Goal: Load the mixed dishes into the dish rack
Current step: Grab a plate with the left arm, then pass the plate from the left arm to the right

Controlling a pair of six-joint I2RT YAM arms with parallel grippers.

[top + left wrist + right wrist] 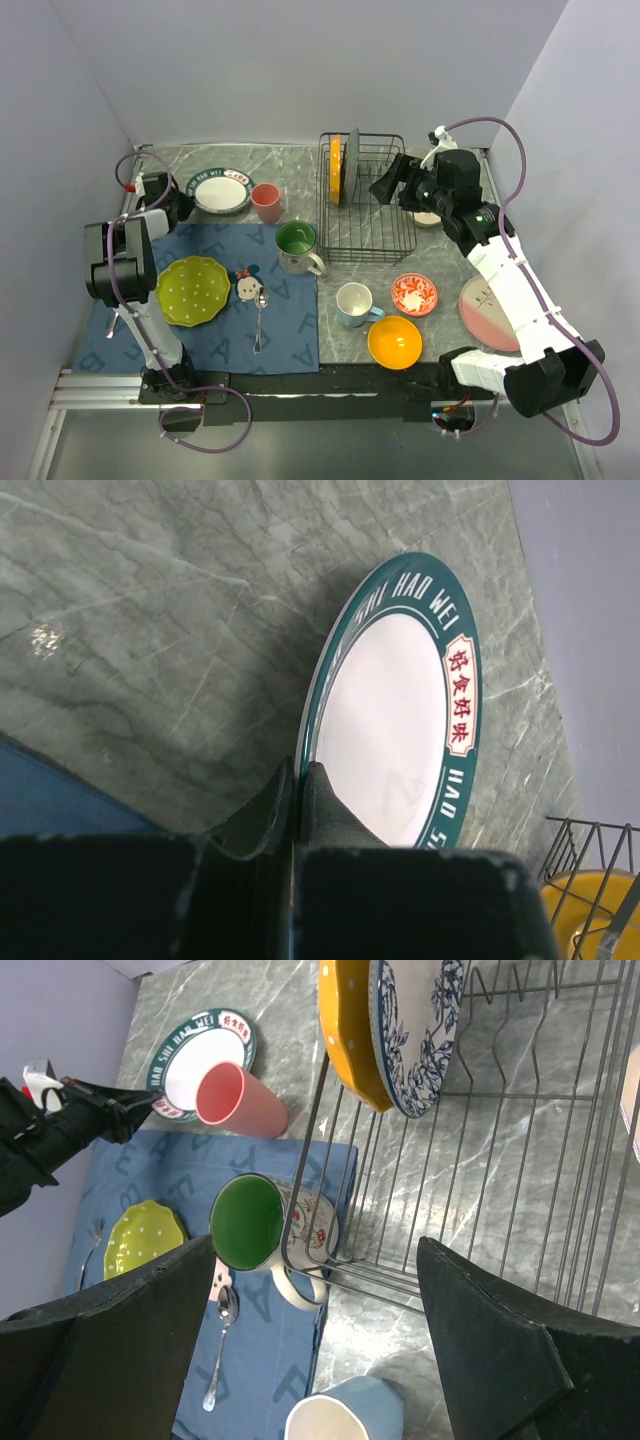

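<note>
From above: a grey-green marble-look bench (pixel 300 165) is boxed in by pale lilac walls, and a blue cloth mat (pixel 290 345) covers its near left part. The black wire dish rack (pixel 375 225) sits at the back, right of centre. An orange scalloped plate (pixel 335 170) and a blue-flowered white plate (pixel 352 160) stand upright in its left slots.

Loose dishes lie all around. A lime-green scalloped plate (pixel 192 290) and a green-lined mug (pixel 297 246) are on the mat. On bare stone are a pink cup (pixel 267 202), a pale blue mug (pixel 354 303), a small red-patterned dish (pixel 414 294), an orange bowl (pixel 394 341) and a pink-and-grey plate (pixel 487 312).

The left tool (pixel 186 201) reaches the green-rimmed white plate (pixel 222 191) at the back left. The right tool (pixel 383 187) hangs over the rack.

Left wrist: fingers clenched on that plate's near rim. White lettering on the green band reads "HAO WEI", with red Chinese characters in a cream panel.

Right wrist: fingers spread wide with nothing between them, above the rack's corner beside the green-lined mug. Darker blue letter A's show on the mat.
</note>
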